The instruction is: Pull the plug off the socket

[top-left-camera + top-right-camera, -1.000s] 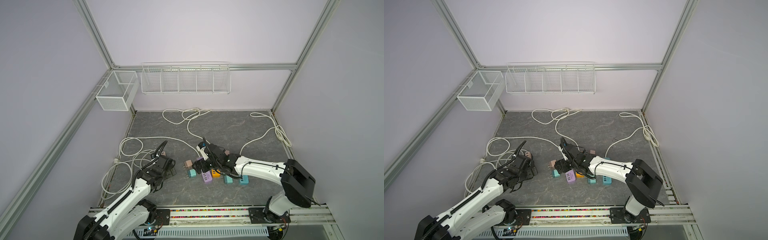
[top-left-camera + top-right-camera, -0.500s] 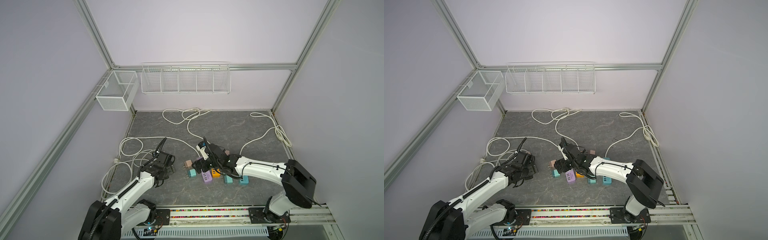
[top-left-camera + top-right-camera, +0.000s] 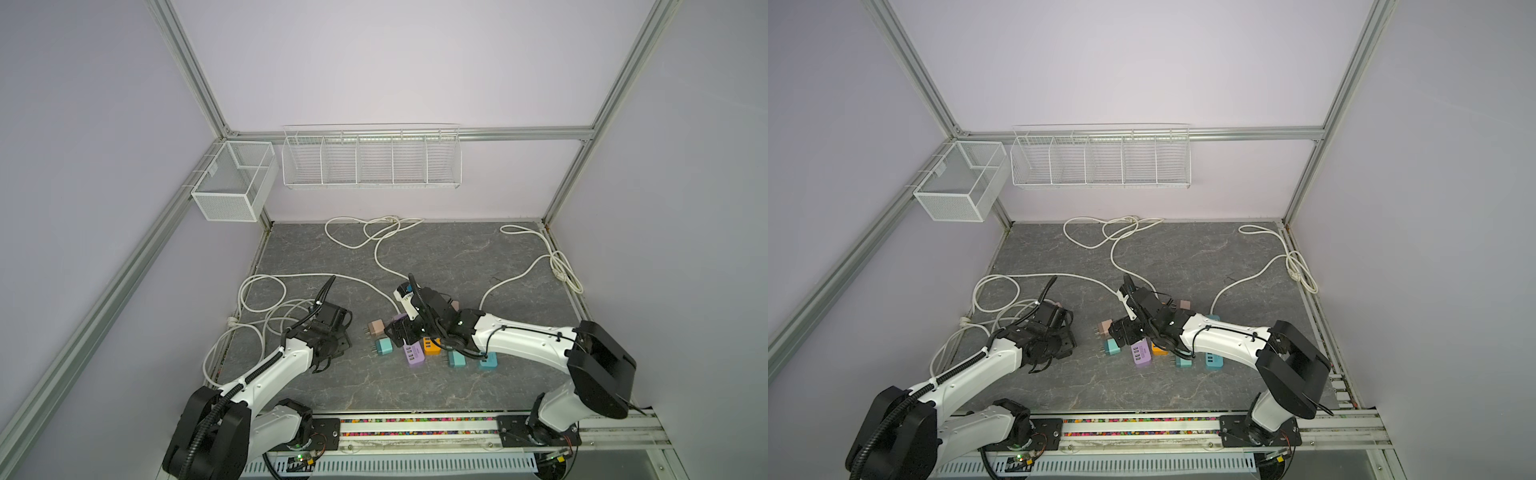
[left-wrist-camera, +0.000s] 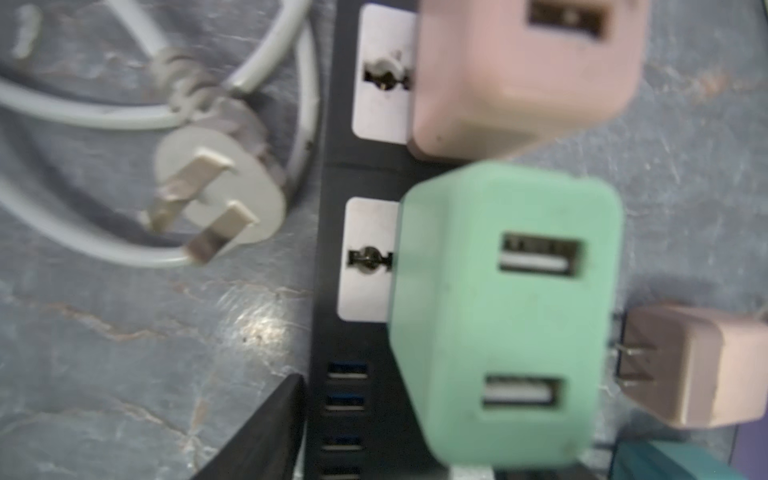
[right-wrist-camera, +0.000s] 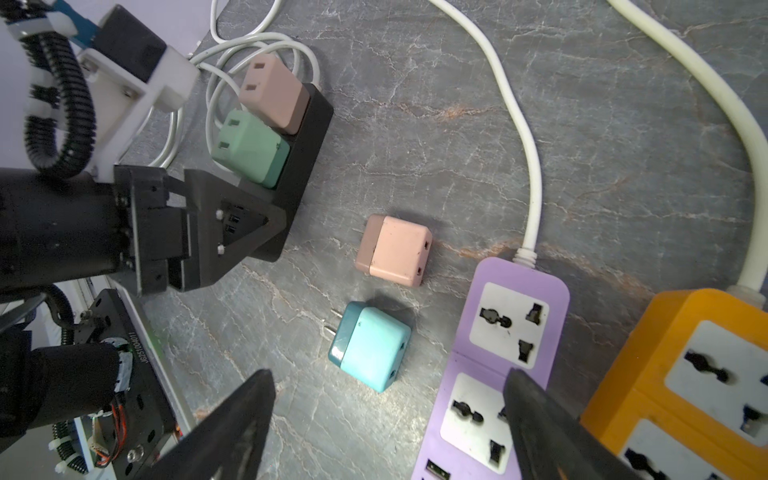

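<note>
Green plug (image 4: 498, 316) sits seated in black strip (image 4: 332, 174) beside pink plug (image 4: 523, 75). Left gripper (image 3: 337, 344) hovers over it half-spread, nothing pinched yet, apparently lining up the pull. Right gripper (image 5: 386, 428) hangs spread wide over purple strip (image 5: 511, 332), idle.

A white mesh basket (image 3: 226, 203) and a divided wire rack (image 3: 371, 166) hang above the grey mat (image 3: 457, 257).

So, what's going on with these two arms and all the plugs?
Two robot arms are working at power strips. The left arm's fingers are down at the black power strip, by the green adapter, which is plugged in beside a pink adapter; whether they grip it is unclear. The right arm's fingers hang open over the purple power strip. A loose pink adapter and a teal adapter lie unplugged on the mat.
</note>
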Tool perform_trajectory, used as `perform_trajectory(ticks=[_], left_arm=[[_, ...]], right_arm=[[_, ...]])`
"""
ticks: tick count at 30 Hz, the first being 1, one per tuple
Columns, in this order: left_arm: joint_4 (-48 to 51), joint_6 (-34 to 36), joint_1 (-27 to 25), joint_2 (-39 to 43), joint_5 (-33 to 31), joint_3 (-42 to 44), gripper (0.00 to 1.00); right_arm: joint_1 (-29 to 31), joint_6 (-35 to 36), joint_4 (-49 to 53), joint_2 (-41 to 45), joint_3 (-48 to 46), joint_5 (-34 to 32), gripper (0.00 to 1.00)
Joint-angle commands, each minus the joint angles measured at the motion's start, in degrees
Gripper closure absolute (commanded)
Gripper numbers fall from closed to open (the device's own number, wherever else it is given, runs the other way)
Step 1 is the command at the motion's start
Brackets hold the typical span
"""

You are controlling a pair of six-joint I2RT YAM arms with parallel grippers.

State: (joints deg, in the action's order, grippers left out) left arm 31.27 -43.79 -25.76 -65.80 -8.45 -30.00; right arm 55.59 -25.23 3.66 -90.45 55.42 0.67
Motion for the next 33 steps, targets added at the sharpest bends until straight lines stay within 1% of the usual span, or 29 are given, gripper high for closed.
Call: perform_trajectory(ticks=[1,6,9,13,17,19,26,31,33], left_arm=[[-2.28,0.37,0.18,0.13,2.61,-1.05,0.38],[-4.18,0.61,0.17,-0.45,4.71,-0.24,0.46],[-3.77,0.89,-0.53,-1.04,4.67,-0.50,0.51],[-2.85,0.77,-1.83,-1.83,4.10,-0.76,0.52],[-0.60,0.12,-4.80,-2.57,1.64,-2.09,0.54],[0.46,-0.54,-5.99,-2.47,1.53,-2.73,0.54],[2.41,-4.34,-10.18,1.02,2.74,-1.20,0.53],[2.99,-7.57,-14.14,2.79,2.87,0.11,0.53],[3.09,-9.16,-16.51,3.63,2.44,0.12,0.53]], right_arm=[[-0.05,0.45,-0.70,1.98,-1.48,-0.99,0.11],[0.01,0.36,-0.81,2.19,-1.62,-0.74,0.11],[0.01,0.36,-0.72,2.27,-1.72,-0.67,0.11],[-0.01,0.24,-0.64,2.45,-1.90,-0.84,0.11],[0.06,0.18,-0.55,2.67,-1.98,-1.14,0.11],[0.08,0.18,-0.48,2.83,-1.98,-1.19,0.11],[0.08,0.19,0.01,2.95,-2.10,-1.54,0.11],[0.08,0.05,-0.01,2.87,-1.90,-1.62,0.11],[0.06,-0.14,0.03,2.83,-1.81,-1.70,0.11]])
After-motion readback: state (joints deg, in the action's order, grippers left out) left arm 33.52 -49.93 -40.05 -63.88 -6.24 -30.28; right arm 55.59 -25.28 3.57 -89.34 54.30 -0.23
